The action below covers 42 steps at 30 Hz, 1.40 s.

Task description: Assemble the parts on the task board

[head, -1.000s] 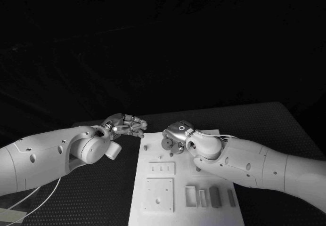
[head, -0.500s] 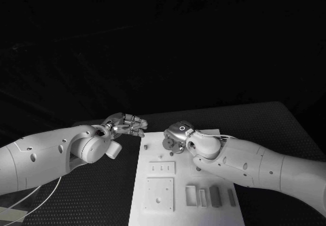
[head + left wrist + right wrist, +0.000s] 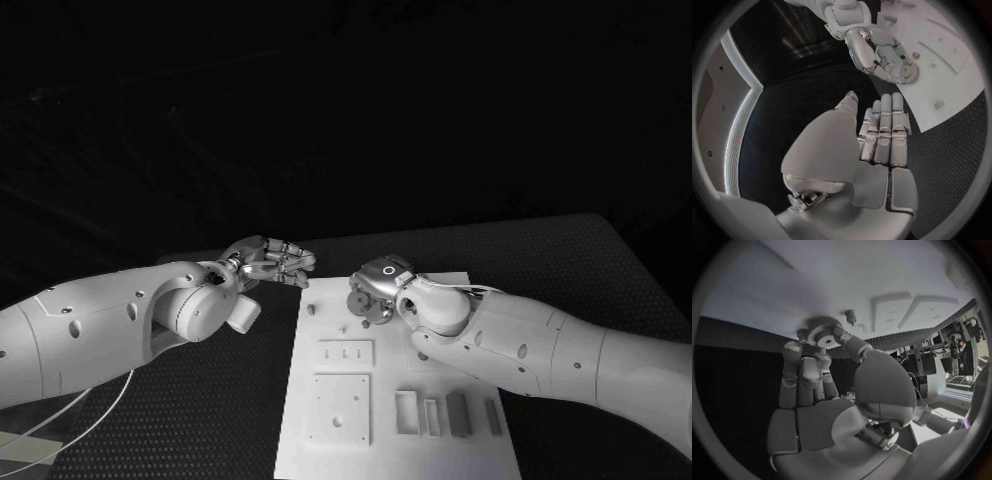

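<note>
The white task board (image 3: 387, 455) lies in the middle of the black table. My right hand (image 3: 378, 296) hovers over the board's far end and pinches a small toothed gear (image 3: 356, 305) between thumb and fingers. In the right wrist view the gear (image 3: 824, 335) sits at the fingertips just off the board (image 3: 879, 275), close to a short peg (image 3: 850, 315). My left hand (image 3: 270, 262) hangs beside the board's far left corner and holds nothing. Its fingers (image 3: 882, 130) lie straight, side by side. The left wrist view also catches the right hand (image 3: 886, 57) over the board (image 3: 954, 65).
Nearer to me the board carries a slotted block (image 3: 346, 353), a square plate (image 3: 339, 408) and several upright rectangular pieces (image 3: 447, 415). A small peg (image 3: 309, 311) stands near its left edge. A thin cable (image 3: 58, 440) loops at the front left.
My left hand has not moved, staying by the board's far left corner. The right hand with the gear has hardly moved.
</note>
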Each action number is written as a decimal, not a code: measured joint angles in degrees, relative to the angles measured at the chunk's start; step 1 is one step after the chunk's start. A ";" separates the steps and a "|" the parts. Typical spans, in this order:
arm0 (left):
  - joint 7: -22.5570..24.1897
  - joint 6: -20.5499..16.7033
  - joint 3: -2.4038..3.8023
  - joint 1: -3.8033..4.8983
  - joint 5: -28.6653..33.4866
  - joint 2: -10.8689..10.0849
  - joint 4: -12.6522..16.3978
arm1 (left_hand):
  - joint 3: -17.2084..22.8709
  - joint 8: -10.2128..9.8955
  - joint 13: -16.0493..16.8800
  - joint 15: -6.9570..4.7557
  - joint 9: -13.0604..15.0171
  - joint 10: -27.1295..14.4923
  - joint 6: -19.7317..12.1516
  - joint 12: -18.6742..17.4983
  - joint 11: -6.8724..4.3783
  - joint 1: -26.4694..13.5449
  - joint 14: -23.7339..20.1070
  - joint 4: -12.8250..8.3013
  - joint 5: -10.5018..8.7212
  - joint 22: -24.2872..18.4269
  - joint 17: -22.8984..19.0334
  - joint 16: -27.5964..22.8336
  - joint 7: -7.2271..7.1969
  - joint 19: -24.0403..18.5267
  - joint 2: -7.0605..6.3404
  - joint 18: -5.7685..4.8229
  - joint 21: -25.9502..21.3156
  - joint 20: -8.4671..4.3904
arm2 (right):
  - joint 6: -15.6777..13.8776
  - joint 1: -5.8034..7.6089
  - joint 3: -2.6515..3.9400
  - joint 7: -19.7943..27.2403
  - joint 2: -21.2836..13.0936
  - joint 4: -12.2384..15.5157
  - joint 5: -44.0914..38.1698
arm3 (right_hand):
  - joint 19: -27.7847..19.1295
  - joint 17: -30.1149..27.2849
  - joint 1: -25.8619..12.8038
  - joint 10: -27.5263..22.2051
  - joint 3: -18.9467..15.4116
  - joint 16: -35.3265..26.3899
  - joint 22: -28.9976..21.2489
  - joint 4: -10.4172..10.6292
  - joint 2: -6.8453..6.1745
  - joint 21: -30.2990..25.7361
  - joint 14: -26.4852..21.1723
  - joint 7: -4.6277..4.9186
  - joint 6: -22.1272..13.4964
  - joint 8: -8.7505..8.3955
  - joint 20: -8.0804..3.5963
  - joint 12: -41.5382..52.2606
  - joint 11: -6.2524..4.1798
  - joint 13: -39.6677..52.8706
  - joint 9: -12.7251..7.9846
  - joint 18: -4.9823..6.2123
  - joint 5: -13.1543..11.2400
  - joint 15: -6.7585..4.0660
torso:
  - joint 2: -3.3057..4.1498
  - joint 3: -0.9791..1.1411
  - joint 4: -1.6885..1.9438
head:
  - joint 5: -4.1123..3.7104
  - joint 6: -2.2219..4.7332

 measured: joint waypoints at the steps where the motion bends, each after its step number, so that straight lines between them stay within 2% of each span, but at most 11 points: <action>1: 0.00 0.00 0.00 0.00 0.00 0.00 0.00 | 0.00 0.00 0.00 0.00 0.00 0.00 0.00 0.00 0.00 0.00 0.00 0.00 0.00 0.00 0.00 0.00 0.00 0.00 0.00 -0.01 0.00 0.00 | 0.00 -0.01 -0.01 0.04 0.00 -0.05 0.13 | 0.00 0.00 -0.12 -0.07 -0.14 0.00 0.00 0.15 -0.13 -0.21 -0.08 0.50 -0.50 -0.55 0.00 -0.04 0.42 0.00 -0.25 0.00 0.00 0.29 | 0.00 0.01 0.00 | 0.00 -0.01; 2: 0.00 0.00 0.00 0.00 0.00 0.00 0.00 | 0.00 0.00 0.00 0.00 0.01 0.00 0.00 0.00 0.00 0.00 0.00 0.00 0.00 0.00 0.00 0.00 0.00 0.00 0.00 -0.02 0.00 0.00 | 0.01 -0.04 -0.05 0.10 0.00 -0.12 0.32 | -0.01 0.00 0.12 -0.25 -0.12 0.00 0.00 0.18 -0.37 -0.21 -0.08 1.00 -1.00 -1.22 0.00 -0.04 0.66 0.00 -0.62 -0.01 0.01 0.64 | -0.01 0.00 0.00 | 0.00 -0.01; 3: -0.01 0.00 0.00 0.00 0.00 -0.01 0.00 | 0.00 0.00 0.00 0.00 0.00 0.00 0.00 0.00 0.00 0.00 0.00 0.00 0.00 0.00 0.00 0.00 0.00 0.00 0.00 -0.03 0.00 0.00 | 0.02 -0.08 -0.07 0.13 0.00 -0.14 0.44 | -0.01 0.00 0.18 -0.34 -0.14 0.00 0.00 0.22 -0.42 -0.21 -0.08 1.08 -1.08 -1.78 0.01 -0.04 0.75 0.00 -0.97 -0.01 0.01 0.64 | -0.01 0.01 0.00 | -0.02 -0.02; 9: -0.02 -0.01 0.00 0.00 0.00 -0.08 0.00 | 0.00 -0.03 -0.01 0.00 0.00 0.00 0.00 0.00 0.00 0.00 0.00 0.00 0.00 0.00 -0.01 0.00 0.00 0.00 0.00 -0.09 0.00 0.00 | 0.41 -0.14 -0.09 0.32 -0.07 -0.39 1.51 | -0.12 0.00 -0.37 -0.78 -0.38 -0.23 0.00 0.88 -0.97 -0.43 -0.34 0.95 -3.27 -3.69 0.11 -0.04 1.17 -0.05 -1.92 -0.02 0.01 0.90 | -0.02 0.01 0.03 | -0.07 -0.02; 13: -0.06 -0.01 0.00 0.00 0.00 -0.09 0.00 | 0.00 -0.23 -0.01 0.00 0.00 0.00 0.00 0.00 0.00 0.00 0.00 0.00 0.00 0.06 0.09 0.00 0.00 0.00 0.00 -0.34 0.00 0.00 | 0.89 -0.14 -0.09 0.53 -0.16 -0.61 1.99 | -0.42 0.00 -0.43 -0.98 -0.38 -0.57 0.00 1.19 -1.78 -0.77 -0.39 0.91 -4.20 -3.70 0.40 -0.04 1.14 -0.14 -2.02 -0.02 0.02 0.95 | -0.03 0.01 0.03 | -0.07 -0.02; 17: -0.12 0.00 0.00 0.00 0.00 -0.12 0.00 | 0.00 -0.45 -0.01 0.00 0.00 0.00 0.00 0.00 0.00 0.00 0.00 0.00 0.00 0.06 0.09 0.00 0.00 0.00 0.00 -0.35 0.00 0.00 | 1.27 -0.14 -0.07 0.80 -0.25 -0.86 2.63 | -0.54 0.00 -0.43 -1.38 -0.53 -0.62 0.00 1.34 -1.78 -0.79 -0.49 1.08 -4.59 -3.70 0.52 -0.18 1.09 -0.18 -2.02 -0.02 0.05 1.05 | -0.04 0.03 0.01 | -0.10 0.01; 18: -0.14 0.02 0.00 0.00 0.00 -0.14 0.00 | 0.00 -0.45 -0.01 0.00 0.00 0.00 0.00 0.00 0.00 0.00 0.00 0.00 0.00 0.06 0.09 0.00 0.00 0.00 0.00 -0.36 0.00 0.00 | 1.32 -0.13 -0.06 0.87 -0.25 -0.94 2.79 | -0.76 -0.02 -0.43 -1.64 -0.53 -0.85 0.00 1.34 -1.78 -1.08 -0.82 1.55 -5.08 -3.70 0.74 -0.46 0.89 -0.27 -2.02 -0.01 0.05 1.08 | -0.04 0.04 -0.01 | -0.09 0.02; 23: -0.33 0.08 0.00 0.00 0.00 -0.15 -0.05 | 0.00 -0.45 -0.01 0.00 -0.01 0.00 0.00 -0.22 0.00 0.00 0.00 0.00 0.00 0.05 0.15 -0.22 0.00 0.00 0.00 -0.37 0.00 0.00 | 1.59 -0.10 -0.05 1.19 -0.52 -1.03 3.92 | -1.16 -0.08 -0.43 -2.01 -0.54 -1.05 0.00 1.98 -1.78 -1.30 -1.14 1.70 -5.23 -3.70 0.72 -0.61 0.93 -0.42 -2.01 -0.01 0.05 0.86 | -0.05 0.08 -0.05 | -0.05 -0.02; 27: -0.46 0.11 0.00 0.00 0.00 -0.03 -0.12 | 0.00 -0.80 -0.02 0.00 -0.01 0.00 0.00 -0.22 0.00 0.00 0.00 0.00 0.00 0.05 0.20 -0.22 0.00 0.00 0.00 -0.38 -0.22 0.00 | 1.80 -0.08 -0.03 1.29 -0.76 -1.42 5.18 | -1.57 -0.18 -1.51 -2.35 -0.62 -1.34 0.00 3.01 -0.70 -1.52 -1.62 1.77 -5.53 -3.32 1.10 -0.61 0.99 -0.55 -1.86 0.05 0.05 0.94 | -0.05 0.06 0.01 | -0.15 0.00; 33: -0.57 0.14 0.00 0.00 0.00 -0.02 -0.10 | 0.00 -0.83 -0.02 0.00 -0.01 0.00 -0.21 -0.22 0.00 0.00 0.00 0.00 0.00 0.05 0.21 -0.44 -0.20 0.00 0.00 -0.40 -0.22 0.00 | 2.18 -0.06 -0.02 1.61 -0.80 -1.59 7.05 | -1.77 -0.18 -1.82 -2.62 -0.96 -1.34 0.00 3.66 -0.39 -1.52 -1.65 2.00 -5.45 -3.30 1.31 -0.62 1.13 -0.55 -1.81 0.15 0.05 0.97 | -0.05 0.06 0.01 | -0.20 0.17; 42: -0.63 0.14 0.00 0.00 0.00 -0.08 -0.10 | 0.00 -0.83 -0.02 0.00 -0.02 -0.21 -0.21 -0.22 0.21 0.00 0.00 0.00 0.00 0.04 0.26 -0.44 -0.21 0.00 0.00 -0.51 -0.22 0.00 | 2.45 0.01 0.03 2.45 -1.47 -1.35 9.39 | -1.77 -0.18 -2.27 -2.82 -1.10 -1.34 0.00 4.42 -0.86 -1.52 -1.82 2.07 -5.38 -3.17 1.32 -0.66 1.34 -0.60 -1.85 0.22 0.06 1.14 | -0.05 0.02 0.07 | -0.27 0.21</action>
